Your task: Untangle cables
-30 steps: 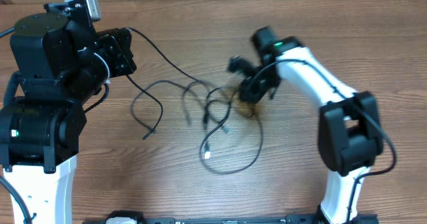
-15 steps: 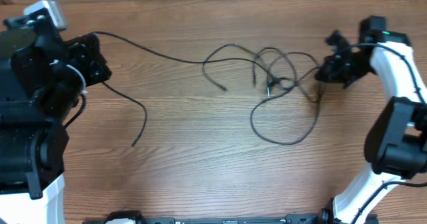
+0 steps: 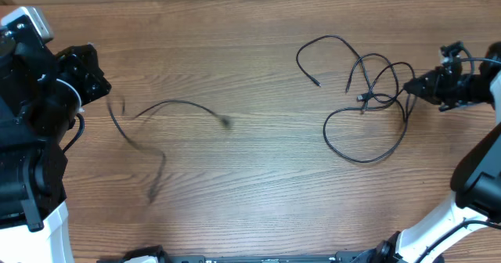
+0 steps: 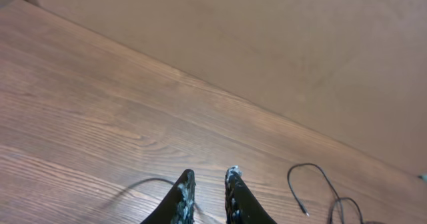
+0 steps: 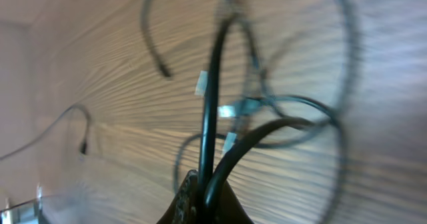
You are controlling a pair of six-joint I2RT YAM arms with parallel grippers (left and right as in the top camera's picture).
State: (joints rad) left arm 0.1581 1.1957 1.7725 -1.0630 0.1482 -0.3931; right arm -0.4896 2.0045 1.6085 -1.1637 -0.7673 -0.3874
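Two groups of thin black cables show in the overhead view. A single cable (image 3: 168, 106), blurred by motion, lies loose left of centre, just right of my left gripper (image 3: 100, 87). In the left wrist view that gripper (image 4: 209, 176) is open a little with nothing between its fingers, and the blurred cable (image 4: 137, 184) runs below it. A looped bundle of cables (image 3: 368, 99) lies at the right. My right gripper (image 3: 415, 87) is shut on its right end. In the right wrist view two strands of the cable (image 5: 212, 104) rise out of the shut right gripper (image 5: 203, 184).
The wooden table (image 3: 250, 200) carries nothing else. Both arm bases stand at the near corners, the left arm (image 3: 31, 138) bulky at the left edge. A plain wall (image 4: 280, 44) runs behind the table's far edge.
The arms have drawn apart. One cable came free of the bundle, and my left gripper opened and let it drop. My right gripper dragged the bundle to the right.
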